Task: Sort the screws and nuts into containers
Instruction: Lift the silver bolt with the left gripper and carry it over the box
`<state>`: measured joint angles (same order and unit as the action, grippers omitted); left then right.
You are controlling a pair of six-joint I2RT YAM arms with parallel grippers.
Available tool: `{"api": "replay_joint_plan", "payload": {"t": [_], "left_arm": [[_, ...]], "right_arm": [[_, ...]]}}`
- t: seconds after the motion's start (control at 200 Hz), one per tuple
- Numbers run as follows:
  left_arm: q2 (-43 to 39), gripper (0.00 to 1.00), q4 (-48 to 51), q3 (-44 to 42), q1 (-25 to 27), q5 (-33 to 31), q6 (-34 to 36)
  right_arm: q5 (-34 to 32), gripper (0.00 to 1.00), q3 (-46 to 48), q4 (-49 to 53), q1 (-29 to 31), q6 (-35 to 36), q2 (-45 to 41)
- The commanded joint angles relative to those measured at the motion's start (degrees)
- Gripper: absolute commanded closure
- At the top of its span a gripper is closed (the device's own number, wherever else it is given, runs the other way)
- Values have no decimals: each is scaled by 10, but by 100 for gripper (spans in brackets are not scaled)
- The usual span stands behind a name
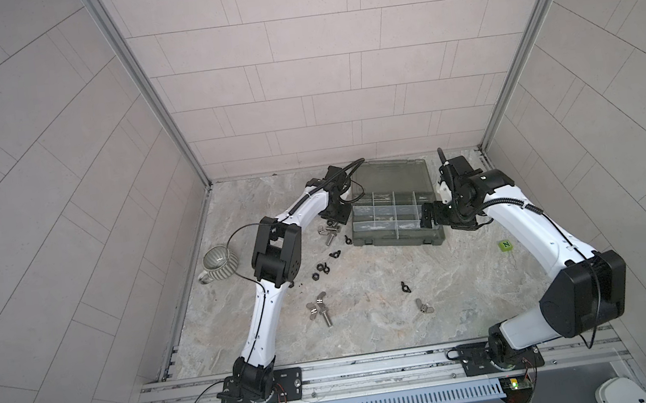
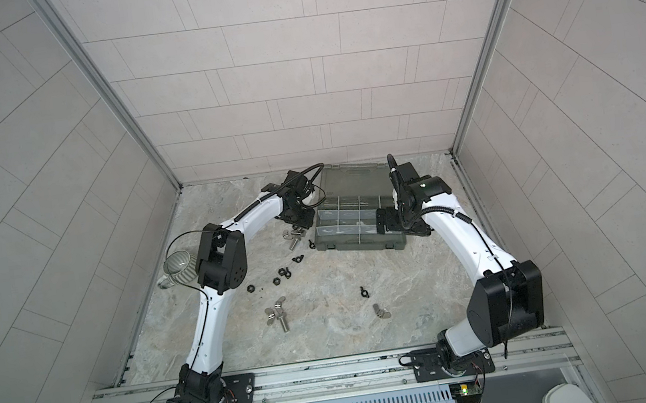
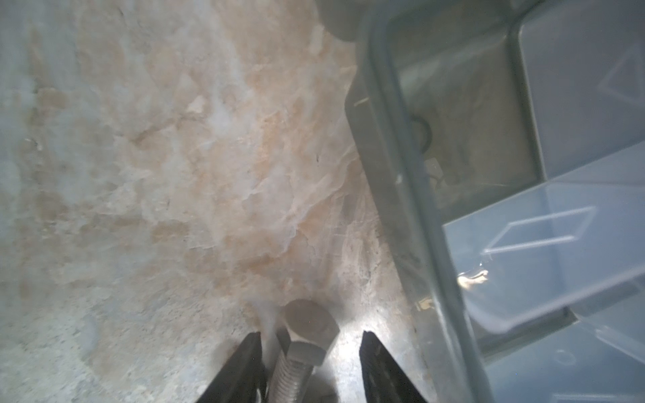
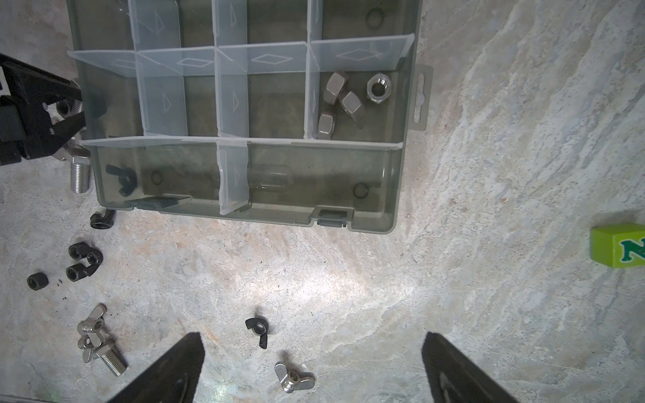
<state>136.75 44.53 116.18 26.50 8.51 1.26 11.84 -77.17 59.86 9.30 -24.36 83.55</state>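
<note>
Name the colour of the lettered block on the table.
Green block, best seen in right wrist view.

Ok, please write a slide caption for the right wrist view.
Open right pincer; organizer box holding four silver hex nuts.

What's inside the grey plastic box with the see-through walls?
Four silver hex nuts share one compartment of the smoky grey plastic organizer box; a black wing nut lies just outside the box. The back row is cut off close up, so I cannot tell.
</note>
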Motion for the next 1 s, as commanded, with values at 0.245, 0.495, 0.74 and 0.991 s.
{"api": "replay_joint_plan", "payload": {"t": [0.245,0.495,0.74,0.991], "left_arm": [[12,59,8,-20,-2,-8,4],[5,76,8,-29,-1,0,-6],[-31,82,25,-18,0,-11,-10],[-63,82,62,30,0,-33,-14]], "right_arm": [[6,1,10,17,-8,8,-15],[19,1,16,22,-8,12,-22],[29,1,20,23,-7,12,-47],[32,1,50,18,-8,7,-90]]}}
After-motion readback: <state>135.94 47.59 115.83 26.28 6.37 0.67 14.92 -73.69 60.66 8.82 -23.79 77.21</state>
